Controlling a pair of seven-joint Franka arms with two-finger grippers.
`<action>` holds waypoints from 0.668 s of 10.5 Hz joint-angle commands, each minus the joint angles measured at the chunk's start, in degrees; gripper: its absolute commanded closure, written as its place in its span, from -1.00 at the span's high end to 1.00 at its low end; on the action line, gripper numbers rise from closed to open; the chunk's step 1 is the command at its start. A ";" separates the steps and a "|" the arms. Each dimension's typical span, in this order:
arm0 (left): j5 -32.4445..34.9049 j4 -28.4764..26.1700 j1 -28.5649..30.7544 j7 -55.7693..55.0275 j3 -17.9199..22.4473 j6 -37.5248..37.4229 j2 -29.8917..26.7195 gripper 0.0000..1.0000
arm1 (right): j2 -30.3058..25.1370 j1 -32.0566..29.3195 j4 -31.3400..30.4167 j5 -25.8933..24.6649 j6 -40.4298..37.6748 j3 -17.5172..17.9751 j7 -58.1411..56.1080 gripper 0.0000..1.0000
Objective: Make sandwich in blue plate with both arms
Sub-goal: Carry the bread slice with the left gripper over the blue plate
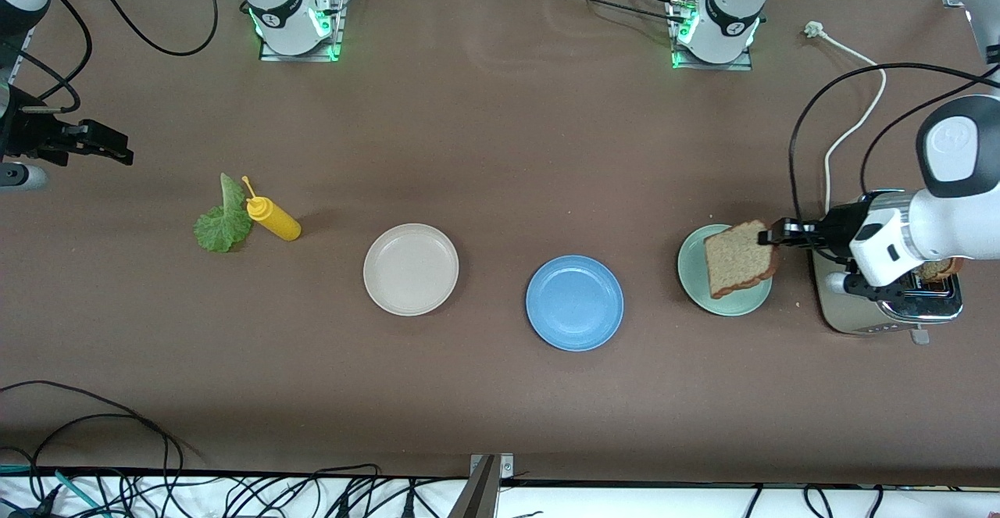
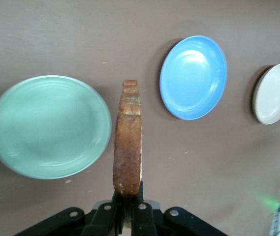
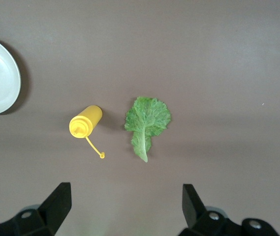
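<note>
My left gripper [image 1: 773,235] is shut on the edge of a brown bread slice [image 1: 738,260] and holds it upright over the mint-green plate [image 1: 695,284]. In the left wrist view the slice [image 2: 128,147] stands edge-on between the fingers of the left gripper [image 2: 128,196]. The blue plate [image 1: 574,302] is bare, beside the mint-green plate toward the right arm's end; it also shows in the left wrist view [image 2: 194,77]. A second slice [image 1: 937,269] sits in the toaster. The green lettuce leaf [image 1: 221,221] lies on the table. My right gripper [image 1: 121,151] is open and empty, up in the air near the lettuce [image 3: 147,120].
A silver toaster [image 1: 891,307] stands at the left arm's end, with cables trailing from it. A yellow squeeze bottle [image 1: 273,219] lies beside the lettuce. A beige plate [image 1: 411,269] sits between the bottle and the blue plate.
</note>
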 commanded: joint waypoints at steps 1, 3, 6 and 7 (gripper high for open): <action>-12.71 -5.35 -3.34 -1.29 0.56 6.77 0.74 -1.00 | -0.55 -0.25 -0.69 0.75 -0.02 -0.08 -1.79 1.00; -20.46 -6.07 -6.15 -1.29 0.56 9.33 2.94 -1.00 | -0.55 -0.25 -0.69 0.67 -0.01 -0.26 -1.98 1.00; -28.04 -6.24 -10.28 -1.37 0.56 13.28 5.75 -1.00 | -0.12 -0.25 -0.69 0.67 -0.10 -0.52 -1.98 1.00; -30.05 -6.24 -11.68 -1.29 0.56 15.12 6.89 -1.00 | -0.03 -0.25 -0.69 0.67 -0.02 -0.52 -2.06 1.00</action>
